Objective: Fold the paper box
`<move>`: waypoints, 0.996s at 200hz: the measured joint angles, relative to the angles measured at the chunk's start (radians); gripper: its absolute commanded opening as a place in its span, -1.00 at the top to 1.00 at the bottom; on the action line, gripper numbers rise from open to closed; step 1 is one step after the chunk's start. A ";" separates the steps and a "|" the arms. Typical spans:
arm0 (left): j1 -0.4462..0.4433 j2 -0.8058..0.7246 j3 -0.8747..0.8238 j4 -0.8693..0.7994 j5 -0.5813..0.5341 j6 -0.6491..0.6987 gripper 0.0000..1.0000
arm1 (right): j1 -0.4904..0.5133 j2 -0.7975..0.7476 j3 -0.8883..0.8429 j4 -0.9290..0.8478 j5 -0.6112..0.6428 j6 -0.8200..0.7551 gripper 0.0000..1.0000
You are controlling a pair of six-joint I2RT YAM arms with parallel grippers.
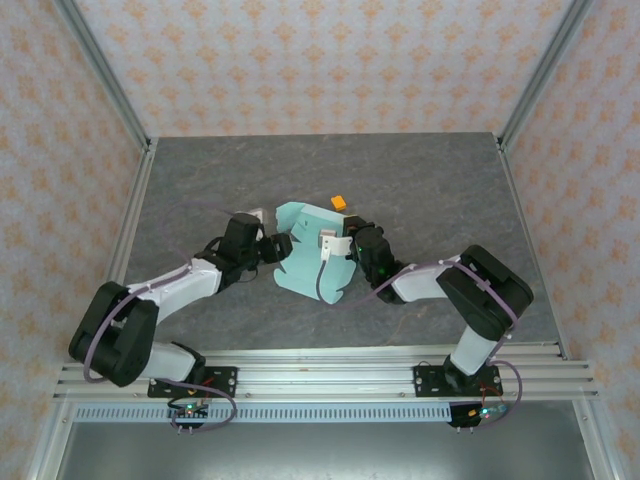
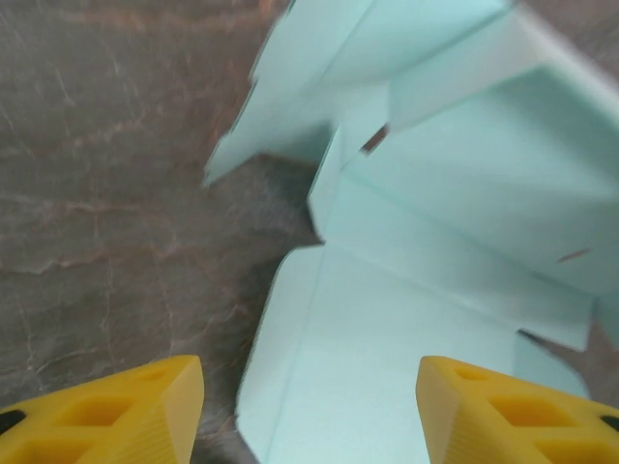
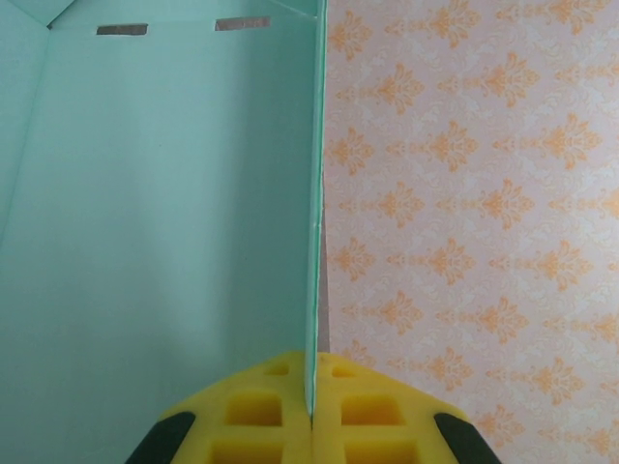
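Mid-tabletop [image 1: 420,180], the half-raised paper box [image 1: 305,255] stands between both arms. The right claw [image 3: 312,387] pinches the edge of one upright panel. The left claw [image 2: 309,411], spread, faces loose flaps at its 12 o'clock. An orange cube [image 1: 339,203] lies outside the box, at its 1 o'clock.

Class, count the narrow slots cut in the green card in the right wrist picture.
2: left slot and right slot, side by side near the top of the paper box panel. More may be hidden.
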 measured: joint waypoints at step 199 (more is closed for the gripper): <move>0.000 0.100 0.116 0.098 0.053 0.335 -0.19 | -0.161 -0.284 0.415 -1.079 -0.414 0.619 1.00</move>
